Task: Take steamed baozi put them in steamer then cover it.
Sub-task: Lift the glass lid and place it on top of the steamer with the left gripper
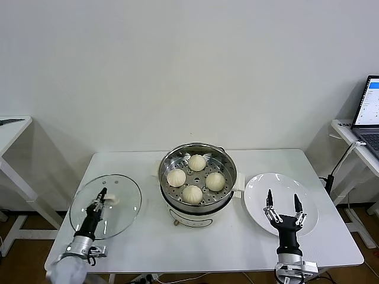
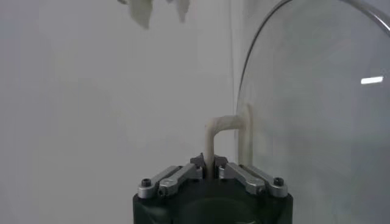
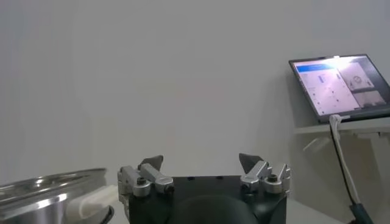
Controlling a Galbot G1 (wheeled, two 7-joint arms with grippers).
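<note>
Jaws of the left gripper (image 2: 211, 172) pressed together on the white handle (image 2: 226, 135) of the glass lid (image 1: 105, 205), pinching its thin loop at the foot; jaws of the right gripper (image 1: 283, 212) spread wide and empty, parked above the white plate (image 1: 260, 192) at the robot's right. Four steamed baozi (image 1: 195, 178) already sitting on the perforated tray inside the steamer (image 1: 198, 184), mid-surface (image 1: 237, 242), so only the covering left, by the look of it. Grip on the handle rather than the rim probably because the glass offers nothing to pinch and the loop keeps the lid hanging level once raised. Lid well apart from the steamer, to the robot's left, lying flat on the surface.

Head view: whole layout, buns counted, plate bare. Left wrist view: what the head view cannot settle, namely the handle caught squarely between the jaws, with the curved lid edge beside it. Right wrist view: open jaws with nothing between, a sliver of the steamer's rim, a laptop (image 3: 339, 82) on a side desk.
</note>
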